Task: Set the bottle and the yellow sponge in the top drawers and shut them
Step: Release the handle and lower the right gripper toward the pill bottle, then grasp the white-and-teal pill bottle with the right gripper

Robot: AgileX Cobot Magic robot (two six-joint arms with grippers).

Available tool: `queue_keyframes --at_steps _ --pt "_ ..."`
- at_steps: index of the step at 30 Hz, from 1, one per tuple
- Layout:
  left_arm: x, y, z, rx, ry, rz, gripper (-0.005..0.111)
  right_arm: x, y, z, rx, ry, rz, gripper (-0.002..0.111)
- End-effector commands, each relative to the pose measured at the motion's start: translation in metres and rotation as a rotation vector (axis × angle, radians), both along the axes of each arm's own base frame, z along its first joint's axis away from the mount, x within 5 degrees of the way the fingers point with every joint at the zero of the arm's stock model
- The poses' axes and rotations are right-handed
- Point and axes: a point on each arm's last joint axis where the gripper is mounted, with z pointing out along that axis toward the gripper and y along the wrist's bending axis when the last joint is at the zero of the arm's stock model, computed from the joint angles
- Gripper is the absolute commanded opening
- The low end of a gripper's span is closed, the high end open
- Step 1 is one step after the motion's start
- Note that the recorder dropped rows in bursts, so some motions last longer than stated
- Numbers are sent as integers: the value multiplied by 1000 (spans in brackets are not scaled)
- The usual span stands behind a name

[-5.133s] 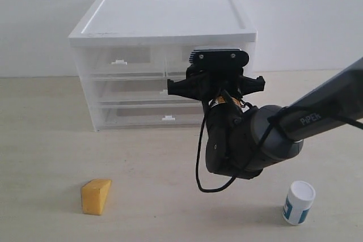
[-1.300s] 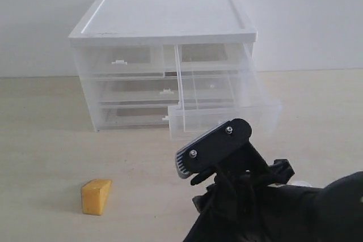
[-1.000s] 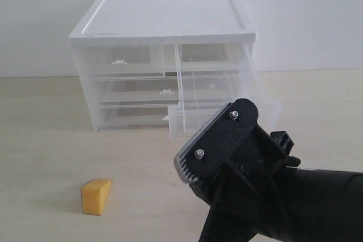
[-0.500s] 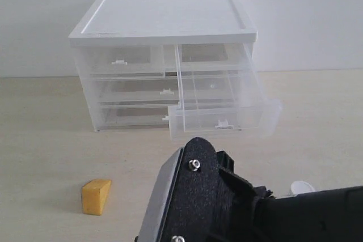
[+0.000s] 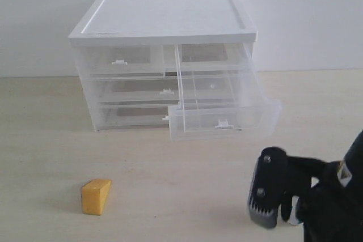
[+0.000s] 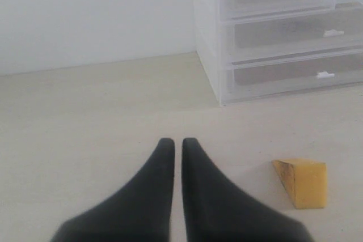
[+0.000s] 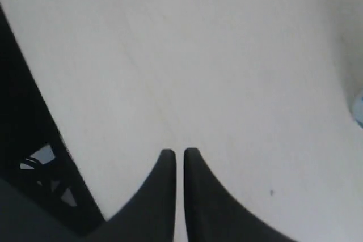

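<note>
My left fingers [image 6: 160, 165] are clenched empty near the yellow sponge [image 6: 303, 181]; my right fingers [image 7: 166, 168] are clenched empty over the tabletop [image 7: 227, 55]. 1 top drawer [image 5: 249, 118] stands open.

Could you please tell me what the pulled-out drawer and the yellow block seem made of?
The open top drawer looks like clear, glossy rigid plastic: you see through its walls. The yellow sponge looks like matte foam, dull and without shine, though uncertain.
</note>
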Motion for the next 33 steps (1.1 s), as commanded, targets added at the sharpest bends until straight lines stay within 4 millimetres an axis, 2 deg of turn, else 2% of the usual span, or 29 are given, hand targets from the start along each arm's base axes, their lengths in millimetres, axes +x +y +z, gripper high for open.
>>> queue_keyframes --at_steps 1,7,10,12,13,14,16,19,22,30,33 --pt "0 0 0 0 -8 2 4 31 -27 26 -133 -77 -343 0" --pt "0 0 0 0 -8 2 4 67 -72 26 -23 -114 -630 0" --pt "0 0 0 0 -8 2 4 78 -74 26 55 -145 -722 2" --pt "0 0 0 0 -8 2 4 77 -72 25 67 -126 -729 24" --pt "0 0 0 0 -8 2 4 76 -72 25 64 -120 -728 40" --pt "0 0 0 0 -8 2 4 77 -71 25 81 -115 -736 65" --pt "0 0 0 0 -8 2 4 77 -64 27 151 -100 -699 82" --pt "0 0 0 0 -8 2 4 83 -58 21 206 -72 -706 77" --pt "0 0 0 0 -8 2 4 93 -56 0 158 -16 -711 69" --pt "0 0 0 0 -8 2 4 113 -54 -41 96 29 -734 69" --pt "0 0 0 0 -8 2 4 115 -54 -46 87 31 -735 69"
